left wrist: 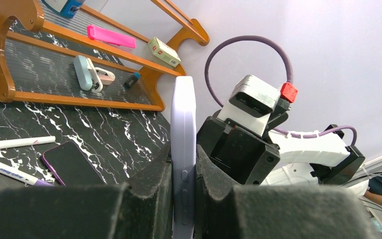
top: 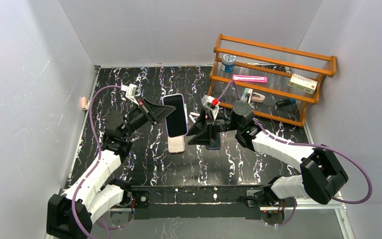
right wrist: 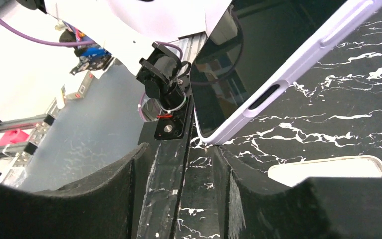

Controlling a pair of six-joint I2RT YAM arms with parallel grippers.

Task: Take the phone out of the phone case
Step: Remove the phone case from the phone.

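Your left tool (left wrist: 183,172) grips the lavender dark-screened phone (top: 175,115) above the pale pink case (top: 176,145); your right tool (right wrist: 181,172) stands released.

Held pale lavender plastic phone case (left wrist: 184,149), plain. Flat phone (right wrist: 258,45) in it: glossy black screen. Left gripper (left wrist: 183,164) pads are black foam. Black marble-look tabletop (top: 238,159), white veins with a faint purple tint. Flat cream-pink case (top: 176,144) on it, plain. Second dark-screened phone (left wrist: 72,165), purple rim. Orange-brown wooden rack (top: 273,50), clear ribbed shelves. On it: hot-pink bar (top: 249,78), blue-and-white can (top: 228,62), white box (top: 302,83) with red print. Round arm cable (left wrist: 248,39) purple. Arm links white, joints black. Smooth walls (top: 30,74) pale grey-lilac.
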